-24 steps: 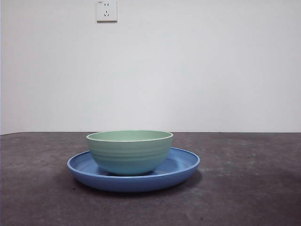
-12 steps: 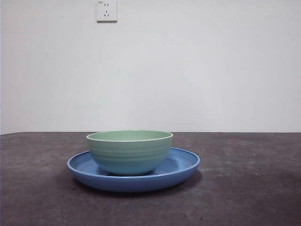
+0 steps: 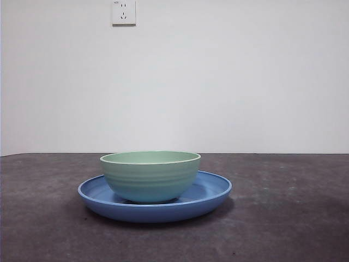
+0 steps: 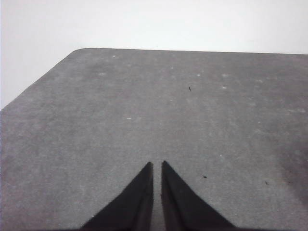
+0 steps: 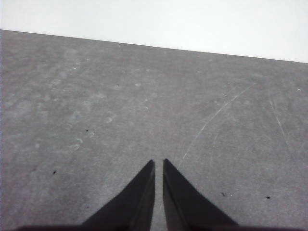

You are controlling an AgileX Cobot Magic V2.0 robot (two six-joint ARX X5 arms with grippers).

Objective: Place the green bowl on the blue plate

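Well apart: green bowl (image 3: 150, 176) (plated), tools.

From my station the front view is evenly and softly lit. The white wall (image 3: 218, 82) reads bright and nearly blown out, and the dark grey worktop (image 3: 283, 218) stays matte with no glare. I see a soft shadow pooled under the glossy blue round plate (image 3: 210, 192). Both wrist views look grainy, their far worktop edges washed pale, with each black claw nearly featureless.

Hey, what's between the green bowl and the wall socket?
Nothing: the front view shows only bare white wall between the green bowl and the wall socket.
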